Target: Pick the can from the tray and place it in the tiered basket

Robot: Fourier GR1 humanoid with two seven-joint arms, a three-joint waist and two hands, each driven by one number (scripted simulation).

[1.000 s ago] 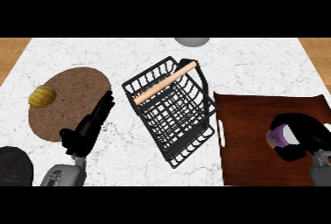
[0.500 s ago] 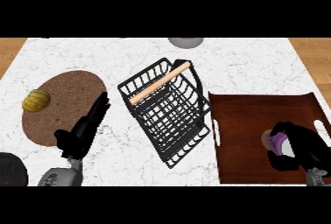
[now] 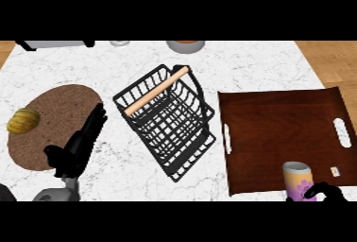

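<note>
Head view, grasp step. The can (image 3: 298, 181) is held upright in the right robot hand, lifted off the tray (image 3: 279, 123) at its near edge, to the right of the tiered basket (image 3: 169, 127) and nearer to you than it is. The right robot hand (image 3: 333, 194) shows only in part, just right of the can's base and closed on the can. The left robot hand (image 3: 78, 144) rests open and holds nothing, with its fingers straight, left of the tiered basket.

To do this step well, keep the can upright. Raise it above the basket's rim and wooden handle (image 3: 157, 92) before you carry it leftward. Aim for an open tier beside the handle, not under it.
</note>
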